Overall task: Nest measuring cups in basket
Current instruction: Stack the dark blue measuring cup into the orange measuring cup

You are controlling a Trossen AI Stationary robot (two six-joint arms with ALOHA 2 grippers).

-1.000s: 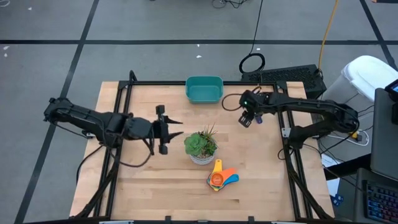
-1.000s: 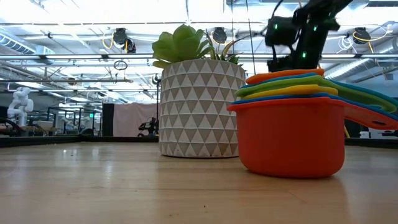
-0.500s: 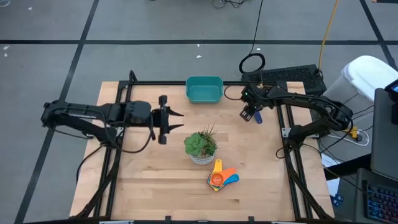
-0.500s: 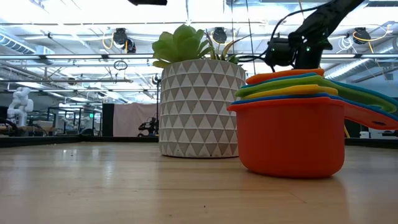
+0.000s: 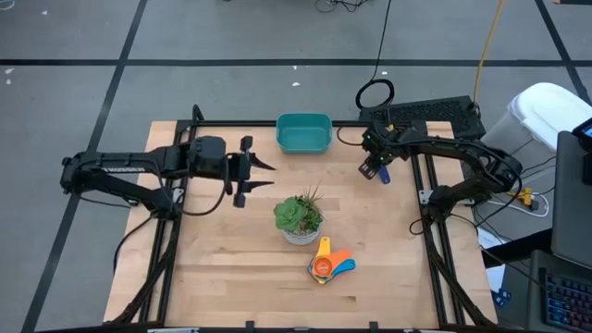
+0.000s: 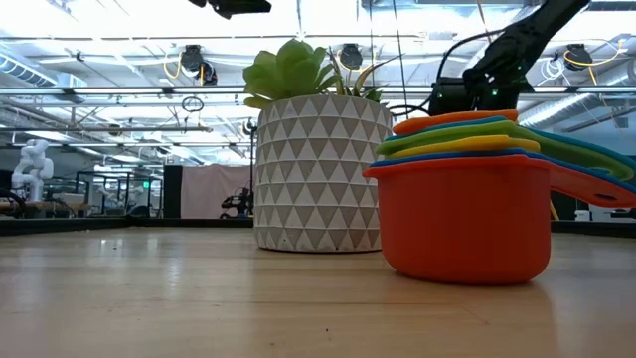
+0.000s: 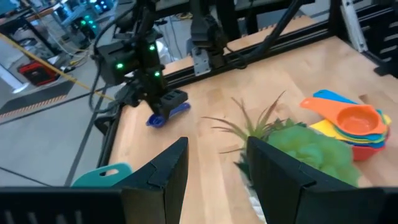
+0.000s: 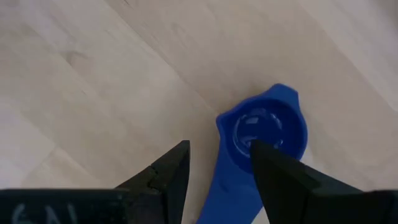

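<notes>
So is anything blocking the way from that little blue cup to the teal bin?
Nothing visible. The blue cup sits at the right pincer, with only bare wood between it and the teal bin. The plant stands nearer the front, off that path.

Left hand point(image 5: 262, 172) spread — right hand point(image 5: 376, 170) parted

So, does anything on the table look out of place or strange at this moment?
One dark blue measuring cup lies alone under the right gripper, apart from the nested stack of cups beside the potted plant. The stack sits on bare wood, not in the basket.
</notes>
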